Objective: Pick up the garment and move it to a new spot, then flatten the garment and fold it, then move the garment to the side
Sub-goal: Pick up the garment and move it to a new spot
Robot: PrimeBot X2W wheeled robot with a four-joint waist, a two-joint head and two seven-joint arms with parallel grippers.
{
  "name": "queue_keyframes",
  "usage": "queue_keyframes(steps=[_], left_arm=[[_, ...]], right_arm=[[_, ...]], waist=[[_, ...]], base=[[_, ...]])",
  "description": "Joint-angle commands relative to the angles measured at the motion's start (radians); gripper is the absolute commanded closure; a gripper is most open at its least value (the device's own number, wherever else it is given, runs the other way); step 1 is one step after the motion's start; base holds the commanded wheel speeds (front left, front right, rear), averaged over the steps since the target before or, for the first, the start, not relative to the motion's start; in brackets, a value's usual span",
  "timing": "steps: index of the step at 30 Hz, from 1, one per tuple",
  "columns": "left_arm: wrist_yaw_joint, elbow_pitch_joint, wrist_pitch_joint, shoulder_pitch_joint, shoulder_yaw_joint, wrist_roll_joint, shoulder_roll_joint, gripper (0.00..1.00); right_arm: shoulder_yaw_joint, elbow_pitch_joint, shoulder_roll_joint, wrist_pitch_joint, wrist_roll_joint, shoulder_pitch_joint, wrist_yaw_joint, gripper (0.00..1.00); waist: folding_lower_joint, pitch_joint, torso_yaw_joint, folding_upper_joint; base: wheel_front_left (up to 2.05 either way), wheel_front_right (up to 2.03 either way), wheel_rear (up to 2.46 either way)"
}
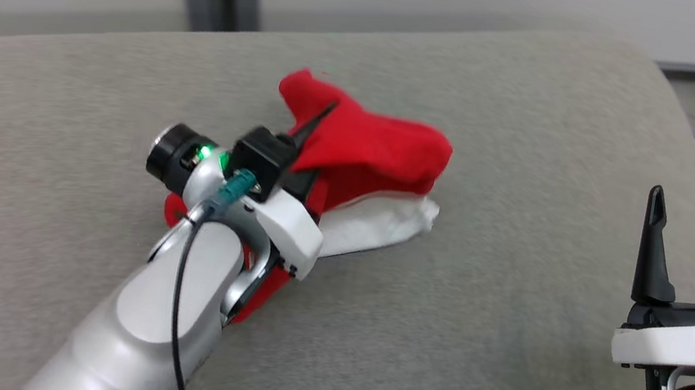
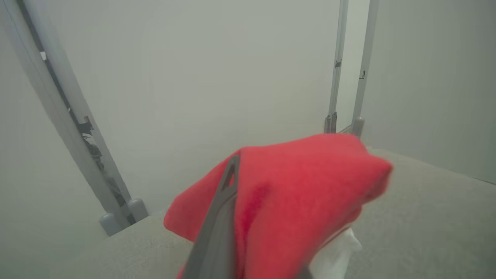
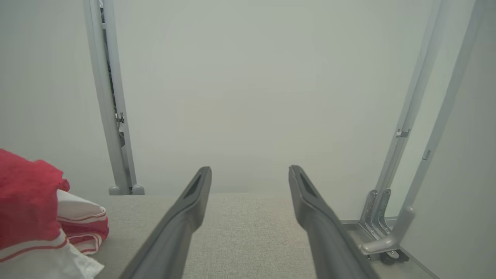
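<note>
Now left gripper (image 1: 320, 122) pinches the red-and-white garment (image 1: 384, 141); right gripper (image 1: 690, 197) stands spread apart.

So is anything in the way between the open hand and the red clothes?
No, nothing visible. Just bare grey surface lies between the right hand and the garment, which the left hand grips.

**Red cloth swallows a finger**

The garment (image 1: 370, 143) buries one finger of the left gripper (image 1: 321, 118) clamped on it. Beside the one dark finger (image 2: 219, 221) in sight, its partner lies under red folds. The forearm (image 1: 162, 305) hides the cloth beneath it. Left of the right gripper (image 3: 250, 169), the garment runs off the frame's edge.
</note>
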Motion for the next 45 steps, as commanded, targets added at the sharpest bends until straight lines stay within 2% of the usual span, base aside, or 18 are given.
queue_keyframes(steps=[1, 3, 4, 5, 6, 10, 13, 19, 28, 33, 40, 45], left_arm=[[0.021, 0.035, -0.007, -0.024, -0.029, 0.001, 0.006, 1.00], [0.030, 0.078, -0.010, -0.027, -0.069, -0.020, 0.005, 1.00], [0.034, 0.104, -0.011, -0.028, -0.096, -0.018, 0.005, 0.82], [0.032, 0.133, -0.011, -0.029, -0.120, -0.019, 0.005, 0.30], [0.031, 0.160, -0.011, -0.031, -0.140, -0.026, 0.006, 0.00], [0.036, 0.228, -0.013, -0.041, -0.189, -0.060, 0.006, 0.00], [0.044, 0.237, -0.014, -0.043, -0.192, -0.085, 0.006, 0.00], [0.045, 0.202, -0.013, -0.005, -0.167, -0.107, 0.005, 0.00], [0.013, 0.190, -0.013, 0.073, -0.151, -0.075, 0.007, 0.00], [-0.006, 0.179, -0.013, 0.106, -0.142, -0.052, 0.031, 0.00], [0.021, 0.112, -0.013, 0.149, -0.063, -0.061, 0.083, 0.00], [0.072, -0.006, -0.013, 0.206, 0.067, -0.092, 0.104, 0.00]], right_arm=[[0.001, -0.002, -0.007, -0.005, 0.012, -0.016, 0.000, 0.00], [0.002, -0.002, -0.006, -0.005, 0.024, -0.016, 0.000, 0.00], [0.002, -0.001, -0.006, -0.005, 0.030, -0.016, 0.000, 0.00], [0.004, 0.001, -0.006, -0.005, 0.035, -0.014, 0.000, 0.00], [0.007, 0.002, -0.006, -0.005, 0.039, -0.013, 0.000, 0.00], [0.014, 0.005, -0.006, -0.005, 0.048, -0.002, 0.000, 0.00], [0.012, 0.011, -0.007, -0.005, 0.049, 0.008, 0.000, 0.00], [0.004, 0.018, -0.007, -0.005, 0.020, 0.030, 0.000, 0.00], [0.003, 0.032, -0.007, -0.005, -0.016, 0.051, 0.000, 0.00], [0.007, 0.034, -0.007, -0.005, -0.021, 0.069, 0.000, 0.00], [0.009, 0.018, -0.007, -0.005, -0.010, 0.091, 0.000, 0.00], [0.022, 0.000, -0.007, -0.005, -0.011, 0.097, 0.000, 0.00]], waist=[[0.0000, 0.058, -0.098, -0.0001], [0.0000, 0.072, -0.129, -0.0001], [0.0000, 0.077, -0.142, -0.0001], [0.0000, 0.080, -0.152, -0.0001], [0.0000, 0.082, -0.162, -0.0001], [0.0000, 0.081, -0.177, -0.0001], [0.0000, 0.066, -0.164, -0.0001], [0.0000, 0.012, -0.085, -0.0001], [0.0000, -0.075, 0.059, -0.0001], [0.0000, -0.114, 0.121, -0.0001], [0.0000, -0.145, 0.185, -0.0001], [0.0000, -0.157, 0.206, -0.0001]], base=[[0.00, 0.00, 0.00], [0.00, 0.00, 0.00], [0.00, 0.00, 0.00], [0.00, 0.00, 0.00], [0.00, 0.00, 0.00], [0.00, 0.00, 0.00], [0.00, 0.00, 0.00], [0.00, 0.00, 0.00], [0.00, 0.00, 0.00], [0.00, 0.00, 0.00], [0.00, 0.00, 0.00], [0.00, 0.00, 0.00]])
